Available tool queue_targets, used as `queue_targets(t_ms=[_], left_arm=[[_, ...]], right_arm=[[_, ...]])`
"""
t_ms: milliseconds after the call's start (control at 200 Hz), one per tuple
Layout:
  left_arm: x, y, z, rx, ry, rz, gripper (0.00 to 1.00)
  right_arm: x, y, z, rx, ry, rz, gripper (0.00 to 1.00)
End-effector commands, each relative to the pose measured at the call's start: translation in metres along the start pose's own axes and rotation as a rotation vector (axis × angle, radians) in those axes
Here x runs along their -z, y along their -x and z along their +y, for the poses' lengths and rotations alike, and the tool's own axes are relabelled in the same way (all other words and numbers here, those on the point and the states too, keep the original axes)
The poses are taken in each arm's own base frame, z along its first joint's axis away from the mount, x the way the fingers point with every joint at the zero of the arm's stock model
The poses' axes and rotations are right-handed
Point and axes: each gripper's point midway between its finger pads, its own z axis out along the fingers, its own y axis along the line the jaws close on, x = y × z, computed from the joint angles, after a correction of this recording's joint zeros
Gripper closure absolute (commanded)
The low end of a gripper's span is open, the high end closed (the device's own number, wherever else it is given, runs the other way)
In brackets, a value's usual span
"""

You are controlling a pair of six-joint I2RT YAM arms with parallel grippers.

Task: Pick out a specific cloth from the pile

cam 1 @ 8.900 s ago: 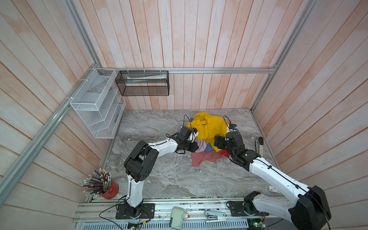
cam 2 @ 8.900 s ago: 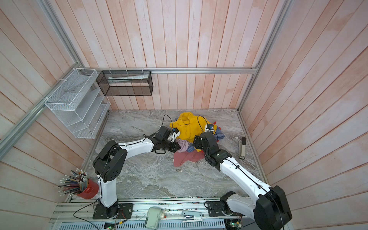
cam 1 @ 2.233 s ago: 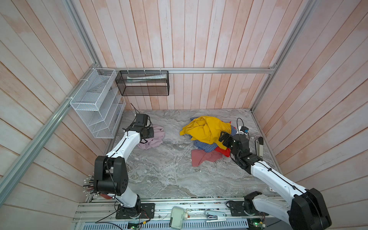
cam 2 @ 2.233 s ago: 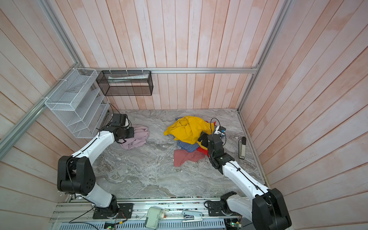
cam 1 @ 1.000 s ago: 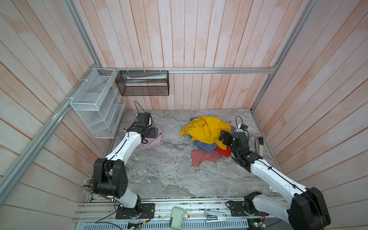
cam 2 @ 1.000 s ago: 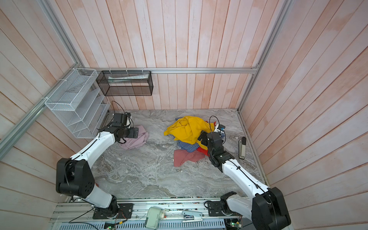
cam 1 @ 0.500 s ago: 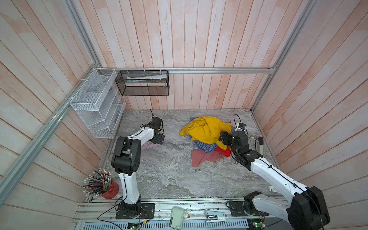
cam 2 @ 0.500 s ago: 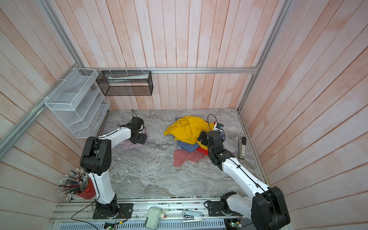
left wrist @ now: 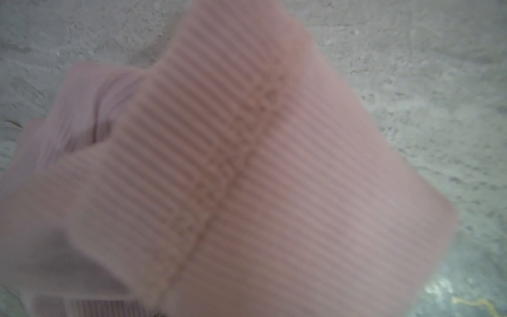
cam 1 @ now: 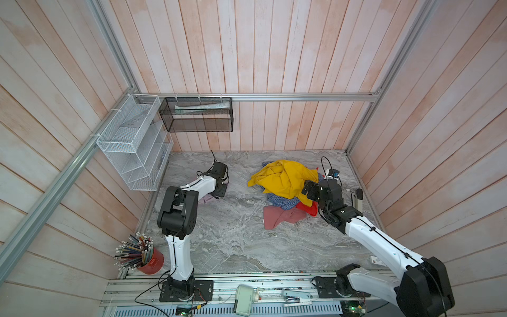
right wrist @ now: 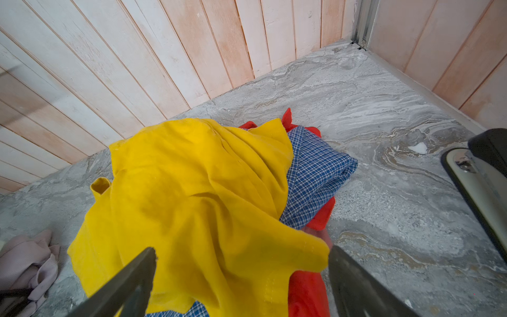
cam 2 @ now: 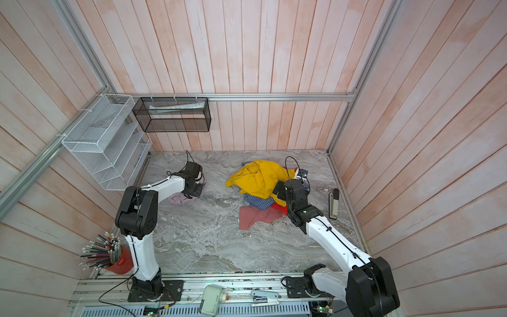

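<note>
**A:** Where is the cloth (cam 1: 206, 198)?

**B:** It lies bunched on the counter (cam 1: 233, 241), well apart from the pile (cam 1: 285, 189) and over towards the left wall. In both top views the left arm covers most of it. The left wrist view is filled with its ribbed lilac fabric, all blurred.

**A:** Does the left claw (cam 1: 220, 190) have hold of it?

**B:** I cannot tell. The claw sits right on top of the cloth, but no view shows its jaws, so it may be clenched or released.

**A:** What could go wrong there?

**B:** If it has caught only a thin fold, a lift could let the soft fabric slide out and drop back. If it presses too low, the tips could scrape the counter. And with the wrist camera smothered, the grip can't be checked from that side.

**A:** And the right side?

**B:** The right claw (right wrist: 241, 254) is released, its jaws wide and gripping nothing, with the edge of the yellow garment (right wrist: 192, 192) lying between them. If it closes or drags from there, it could snag the garment and pull the blue checked fabric (right wrist: 315, 170) along too, spreading the pile towards the cloth. The rose-red cloth (cam 1: 279, 216) beside the pile is close in hue, so a mistaken pick is possible.
</note>
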Motion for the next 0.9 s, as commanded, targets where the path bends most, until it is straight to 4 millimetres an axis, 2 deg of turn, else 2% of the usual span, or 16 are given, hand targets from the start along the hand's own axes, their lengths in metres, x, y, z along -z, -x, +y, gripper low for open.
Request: queue_targets(t_ms=[0, 70, 90, 270, 460, 610, 895], left_arm=[[-0.026, -0.07, -0.018, -0.05, -0.074, 0.237, 0.79], [-0.024, -0.067, -0.02, -0.041, -0.09, 0.229, 0.97], [-0.023, -0.066, -0.021, -0.038, -0.097, 0.224, 1.0], [-0.006, -0.045, -0.026, -0.011, -0.147, 0.145, 1.0], [0.025, -0.011, -0.007, 0.014, -0.088, 0.029, 1.0], [0.063, 0.02, 0.006, 0.025, -0.064, -0.101, 1.0], [0.13, 0.06, 0.035, 0.026, 0.021, -0.295, 1.0]], right_arm=[[0.003, 0.006, 0.0, 0.002, -0.014, -0.014, 0.02], [0.003, 0.005, -0.001, 0.0, -0.016, -0.015, 0.02], [0.003, 0.005, -0.001, -0.002, -0.015, -0.015, 0.02], [0.007, 0.008, -0.003, -0.008, -0.018, -0.028, 0.02], [0.011, 0.01, -0.006, -0.019, -0.022, -0.042, 0.02], [0.013, 0.013, -0.006, -0.026, -0.018, -0.054, 0.02], [0.015, 0.02, 0.0, -0.023, 0.003, -0.07, 0.02]])
